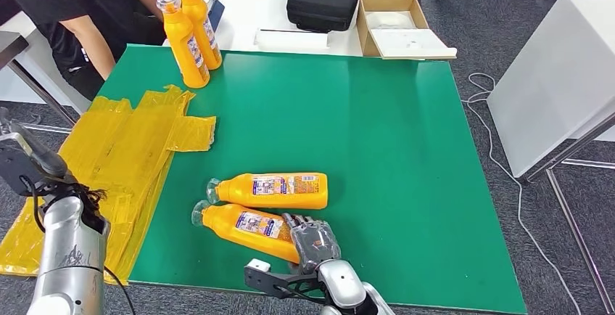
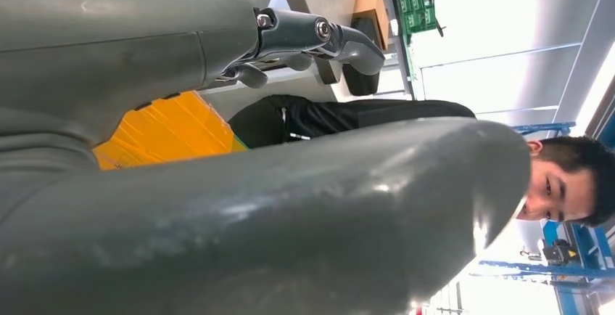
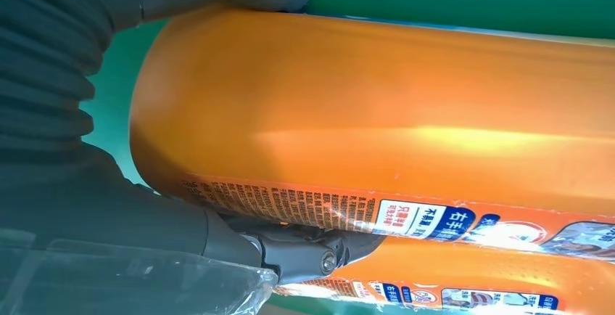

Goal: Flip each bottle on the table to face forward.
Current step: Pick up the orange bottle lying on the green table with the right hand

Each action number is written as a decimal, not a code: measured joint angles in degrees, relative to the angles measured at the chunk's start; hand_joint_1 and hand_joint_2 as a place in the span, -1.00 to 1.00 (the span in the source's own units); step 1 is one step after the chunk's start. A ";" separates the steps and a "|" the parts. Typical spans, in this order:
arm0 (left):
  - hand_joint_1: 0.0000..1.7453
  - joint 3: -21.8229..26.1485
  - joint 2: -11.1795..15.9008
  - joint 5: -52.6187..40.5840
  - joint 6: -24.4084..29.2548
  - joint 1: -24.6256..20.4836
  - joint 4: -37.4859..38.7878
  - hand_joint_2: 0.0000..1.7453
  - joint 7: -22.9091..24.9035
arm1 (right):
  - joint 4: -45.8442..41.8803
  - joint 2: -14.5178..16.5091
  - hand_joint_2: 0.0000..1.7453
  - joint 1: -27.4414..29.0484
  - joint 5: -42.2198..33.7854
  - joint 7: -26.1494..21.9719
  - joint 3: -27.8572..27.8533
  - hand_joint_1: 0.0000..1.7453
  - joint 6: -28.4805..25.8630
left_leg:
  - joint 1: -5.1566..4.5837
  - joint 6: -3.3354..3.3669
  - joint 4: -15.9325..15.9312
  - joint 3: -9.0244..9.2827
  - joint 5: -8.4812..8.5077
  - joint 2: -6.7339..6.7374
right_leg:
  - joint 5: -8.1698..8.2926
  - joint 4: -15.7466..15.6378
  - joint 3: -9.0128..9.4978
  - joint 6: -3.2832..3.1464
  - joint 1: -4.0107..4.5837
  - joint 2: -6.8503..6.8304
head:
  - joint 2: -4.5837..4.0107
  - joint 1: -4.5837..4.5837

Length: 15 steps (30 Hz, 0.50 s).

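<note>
Two orange bottles lie on their sides near the front of the green table (image 1: 384, 133), caps to the left. My right hand (image 1: 313, 241) grips the nearer bottle (image 1: 243, 226) at its base end. Up close in the right wrist view, my right hand (image 3: 72, 148) wraps that bottle (image 3: 406, 126), label text showing along its side. The farther lying bottle (image 1: 279, 190) rests just behind it, label up, and appears again (image 3: 450, 279) past my fingers. Two more orange bottles (image 1: 185, 43) (image 1: 201, 25) stand upright at the back left corner. My left hand (image 1: 25, 159) hovers off the table's left side, fingers (image 2: 319, 39) apart and holding nothing.
Yellow plastic bags (image 1: 123, 155) drape over the table's left edge. A person (image 1: 72, 10) stands at the back left behind the upright bottles. On the white table behind sit a black case (image 1: 323, 3) and a cardboard box (image 1: 395, 25). Another white table (image 1: 558, 75) stands to the right.
</note>
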 joint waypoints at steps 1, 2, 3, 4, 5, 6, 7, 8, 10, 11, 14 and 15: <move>-1.00 0.07 0.00 0.01 -0.20 0.00 0.00 -1.00 -0.09 | -0.21 0.10 1.00 0.07 -0.82 -0.62 -0.28 1.00 0.05 | 0.00 0.00 0.00 0.00 0.00 0.00 | 0.00 0.00 0.01 0.00 0.00 0.00 | 0.00 0.01; -1.00 0.15 0.00 0.01 -0.43 0.01 0.00 -1.00 -0.20 | -0.58 0.21 1.00 0.19 -2.05 -1.36 -0.71 1.00 0.21 | 0.00 0.00 0.00 0.00 0.00 0.00 | 0.00 0.00 0.01 0.00 0.00 0.00 | 0.00 0.01; -1.00 0.25 0.00 0.01 -0.70 0.01 0.01 -1.00 -0.28 | -1.12 0.32 1.00 0.35 -3.55 -2.09 -1.25 1.00 0.49 | 0.00 0.00 0.00 -0.01 0.00 0.00 | 0.01 0.00 0.01 0.00 0.00 0.00 | 0.00 0.00; -1.00 0.34 0.00 0.01 -1.01 0.02 0.01 -1.00 -0.36 | -1.85 0.39 1.00 0.54 -5.25 -2.72 -1.88 1.00 0.86 | -0.01 0.00 0.00 -0.02 0.00 0.00 | 0.01 0.01 0.01 0.00 0.00 0.00 | 0.00 0.00; -1.00 0.42 -0.01 0.06 -1.34 0.07 0.01 -1.00 -0.45 | -2.77 0.40 1.00 0.75 -7.00 -3.21 -2.56 1.00 1.22 | -0.01 0.00 0.00 -0.04 0.01 -0.01 | 0.01 0.01 0.01 0.01 0.00 0.00 | 0.00 0.00; -1.00 0.49 -0.02 0.19 -1.74 0.17 0.01 -1.00 -0.56 | -3.92 0.39 1.00 0.98 -8.70 -3.65 -3.32 1.00 1.50 | -0.01 0.00 0.00 -0.08 0.02 -0.02 | 0.01 0.01 0.01 0.01 0.00 0.00 | 0.00 0.00; -1.00 0.53 -0.05 0.36 -2.21 0.37 -0.01 -1.00 -0.71 | -5.35 0.35 1.00 1.14 -10.38 -4.05 -4.22 1.00 1.68 | -0.01 0.00 0.00 -0.12 0.03 -0.02 | 0.02 0.02 0.01 0.00 0.00 0.00 | 0.00 0.00; -1.00 0.57 -0.12 0.63 -2.79 0.69 -0.10 -1.00 -0.89 | -6.93 0.32 1.00 1.21 -11.89 -4.47 -5.20 1.00 1.76 | -0.01 -0.01 0.00 -0.16 0.04 -0.03 | 0.04 0.02 0.00 -0.02 0.00 0.00 | 0.00 -0.01; -1.00 0.48 -0.46 1.22 -4.27 1.44 -0.38 -1.00 -1.16 | -10.74 0.26 1.00 0.78 -14.52 -5.32 -7.49 1.00 2.03 | -0.02 -0.01 0.01 -0.19 0.06 -0.03 | 0.07 0.02 -0.04 -0.06 0.00 0.00 | 0.00 -0.01; -1.00 0.28 -0.74 1.48 -5.07 1.74 -0.52 -1.00 -1.22 | -12.64 0.23 1.00 0.33 -15.51 -5.65 -8.60 1.00 2.24 | -0.04 -0.01 0.01 -0.20 0.07 -0.04 | 0.08 0.02 -0.06 -0.08 0.00 0.00 | 0.00 0.01; -1.00 -0.88 -1.65 1.93 -6.85 2.02 -0.63 -1.00 -1.21 | -17.34 0.13 1.00 -1.30 -17.16 -6.03 -11.00 1.00 2.93 | -0.09 0.00 0.02 -0.22 0.07 -0.09 | 0.09 0.01 -0.10 -0.07 0.00 -0.01 | 0.00 0.02; -1.00 -1.39 -1.94 2.17 -7.61 1.98 -0.61 -1.00 -0.99 | -18.64 0.11 1.00 -1.65 -17.40 -6.03 -11.51 1.00 2.97 | -0.11 0.00 0.02 -0.22 0.07 -0.09 | 0.10 0.00 -0.11 -0.06 0.00 -0.01 | 0.00 0.01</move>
